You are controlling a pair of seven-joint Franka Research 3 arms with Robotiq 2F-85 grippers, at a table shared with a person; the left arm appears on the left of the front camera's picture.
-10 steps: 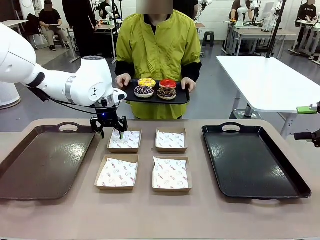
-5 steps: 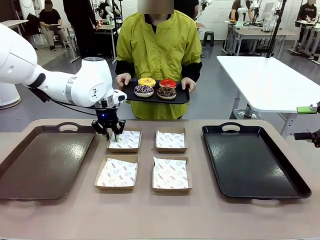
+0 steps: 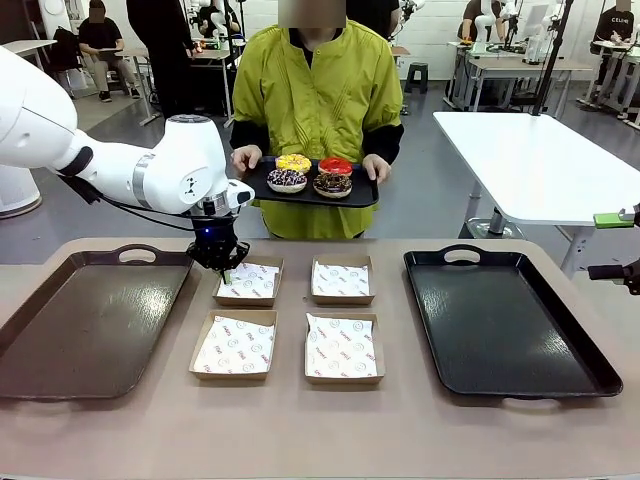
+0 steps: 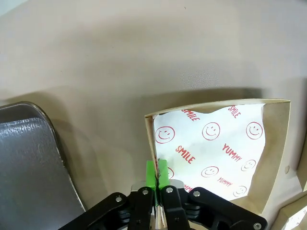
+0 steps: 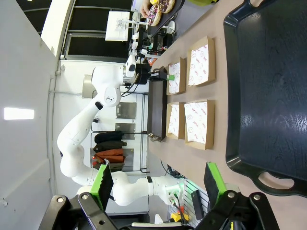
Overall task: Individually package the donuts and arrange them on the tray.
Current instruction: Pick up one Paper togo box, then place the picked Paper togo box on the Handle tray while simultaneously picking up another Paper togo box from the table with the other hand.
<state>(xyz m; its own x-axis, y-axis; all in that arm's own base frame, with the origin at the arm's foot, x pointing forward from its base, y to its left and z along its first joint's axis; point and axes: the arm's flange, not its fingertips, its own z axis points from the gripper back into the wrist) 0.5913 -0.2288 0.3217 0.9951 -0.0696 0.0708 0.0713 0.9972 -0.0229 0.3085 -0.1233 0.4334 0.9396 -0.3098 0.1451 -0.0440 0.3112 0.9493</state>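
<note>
The donuts lie on a small black tray (image 3: pixel 362 192) that the person holds at the far side: yellow (image 3: pixel 294 163), red (image 3: pixel 335 166), sprinkled chocolate (image 3: pixel 287 180) and dark chocolate (image 3: pixel 333 185). My left gripper (image 3: pixel 226 268) is down at the left wall of the far-left paper-lined box (image 3: pixel 252 284). In the left wrist view its green pads (image 4: pixel 151 172) are pressed together on that box's wall (image 4: pixel 149 136), so my left gripper (image 4: pixel 156 173) is shut on it. My right gripper (image 5: pixel 158 182) stands open with nothing between its fingers, off the table's right end.
Several shallow cardboard boxes lined with printed paper sit mid-table, among them the near-left one (image 3: pixel 234 346) and the near-right one (image 3: pixel 343 349). A large brown tray (image 3: pixel 60 340) lies at the left and a large black tray (image 3: pixel 500 320) at the right. The person's hands grip the small tray.
The left gripper's fingers have closed from open onto the far-left box's wall. The person, the donuts and the right arm have stayed still.
</note>
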